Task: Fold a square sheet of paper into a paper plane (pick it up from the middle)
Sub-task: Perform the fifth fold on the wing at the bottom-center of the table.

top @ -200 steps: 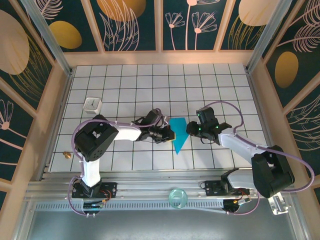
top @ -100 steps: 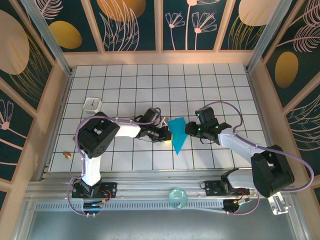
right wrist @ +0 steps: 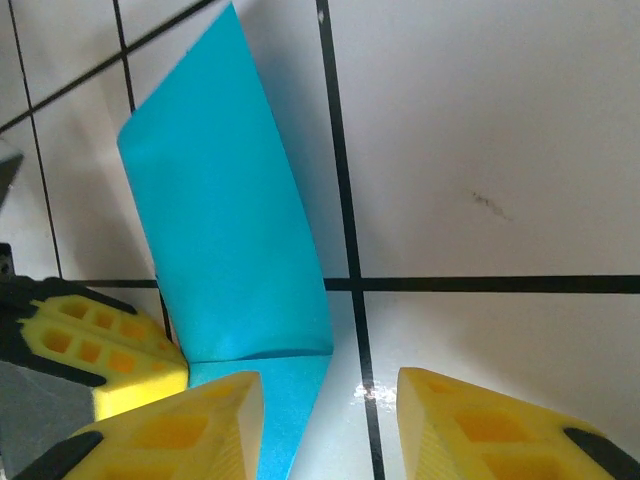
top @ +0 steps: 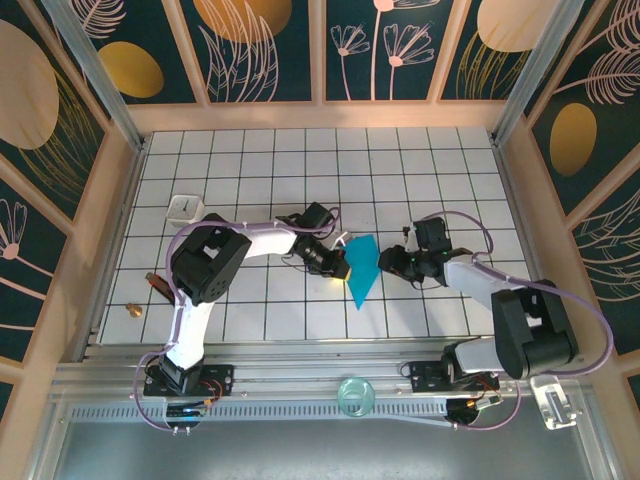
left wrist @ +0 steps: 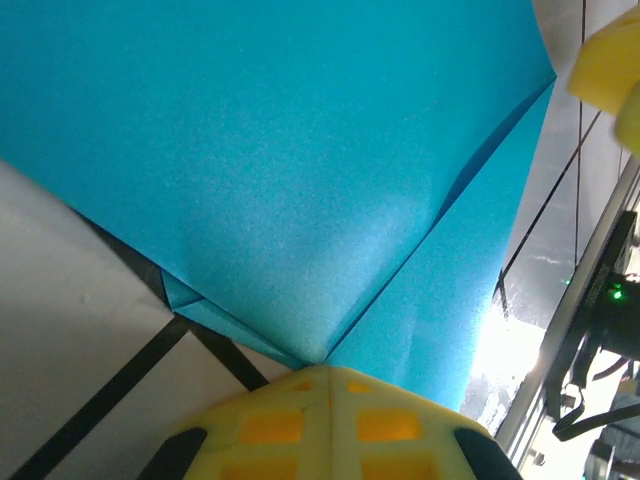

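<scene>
Paper sheet [top: 362,272], teal-blue and partly folded into a wedge, lies near the middle of the white gridded counter [top: 400,180]. Its broad end points away from the arm bases and its narrow tip points toward them. It sits between the two pincers.

Left wrist view: the paper sheet [left wrist: 280,180] shows overlapping layers whose fold lines meet at a corner directly above the yellow fingers [left wrist: 330,420].

Right wrist view: one flap of the paper sheet [right wrist: 230,230] stands up off the counter, curving slightly, with a lower layer flat on the tiles beneath it.

Left pincer [top: 337,266]: at the sheet's left edge. In its own view the left pincer [left wrist: 325,375] has its pads pressed together along a single seam, and the paper's corner runs down into that seam, so it is clamped on the sheet. From the right wrist, one of its yellow fingers [right wrist: 110,345] overlaps the sheet's lower left edge.

Right pincer [top: 393,262]: just beside the sheet's right edge. In its own view the right pincer [right wrist: 330,400] is part open, with the sheet's lower layer beside the left pad and bare tile in the rest of the gap. Its left finger [right wrist: 180,430] lies at the flat layer, but whether they touch cannot be told.

Small white cube [top: 185,209]: on the counter's left side, well apart from the sheet.
</scene>
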